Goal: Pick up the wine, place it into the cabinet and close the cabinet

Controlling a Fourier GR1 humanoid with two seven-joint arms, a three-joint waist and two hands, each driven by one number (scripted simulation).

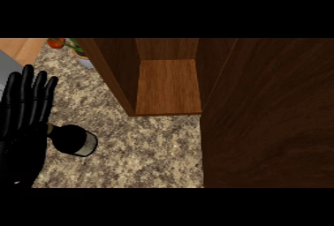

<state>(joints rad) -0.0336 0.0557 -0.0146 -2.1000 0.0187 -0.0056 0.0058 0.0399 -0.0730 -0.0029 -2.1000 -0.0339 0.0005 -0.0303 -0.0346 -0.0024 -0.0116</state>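
Note:
A dark wine bottle [73, 139] stands upright on the speckled counter [143, 145], its base toward the view's middle and its neck hidden behind my left hand. My left hand [23, 114] stands open at the left edge, fingers straight and pointing up, just left of the bottle. The wooden cabinet [169, 84] is open, with a bare shelf inside. Its dark door [267, 114] swings out toward me and fills the right side. My right hand does not show.
A bowl with red and green produce [68, 46] sits at the back left, beside the cabinet's left wall. The open door blocks the right half of the counter.

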